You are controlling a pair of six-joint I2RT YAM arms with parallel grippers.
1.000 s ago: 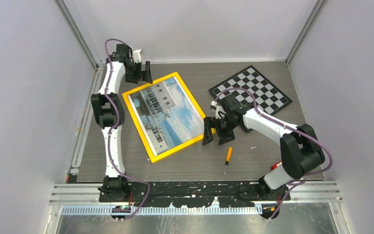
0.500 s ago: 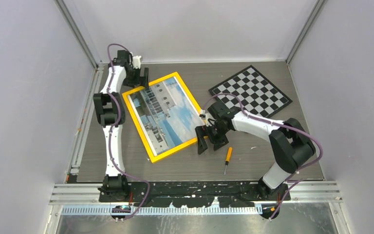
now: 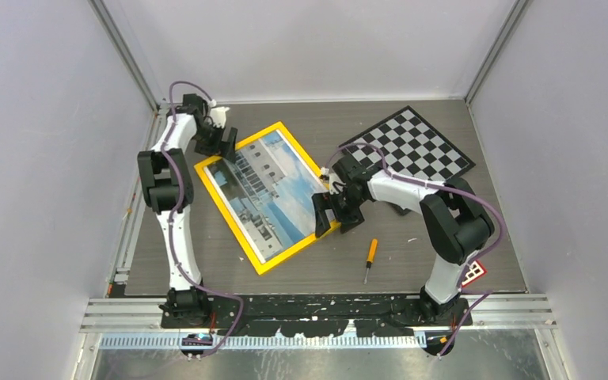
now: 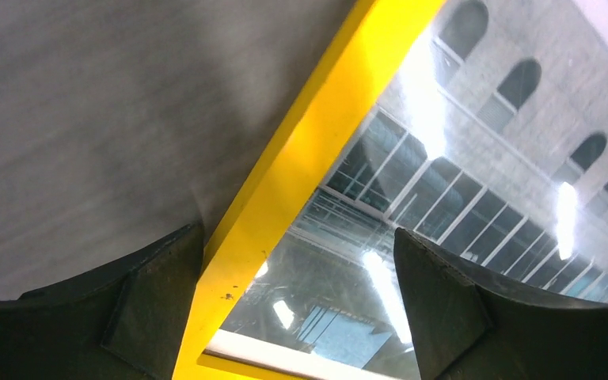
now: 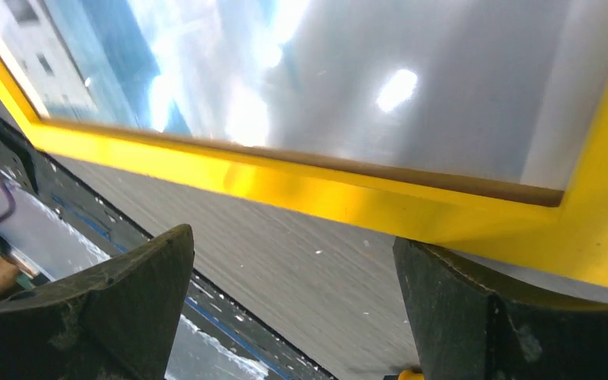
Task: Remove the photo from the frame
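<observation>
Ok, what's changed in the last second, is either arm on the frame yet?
The left end effector moved from beyond the frame's far-left corner to straddle its yellow edge, open. The right end effector moved left from beside the frame onto its right corner, also open. Nothing is gripped. The frame slid slightly toward the near edge. The photo is still inside; screwdriver and checkerboard unmoved.

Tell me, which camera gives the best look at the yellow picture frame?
The top external view: the whole frame shows, all four sides. The left wrist view shows only one border strip; the right wrist view only one whole side close up.
</observation>
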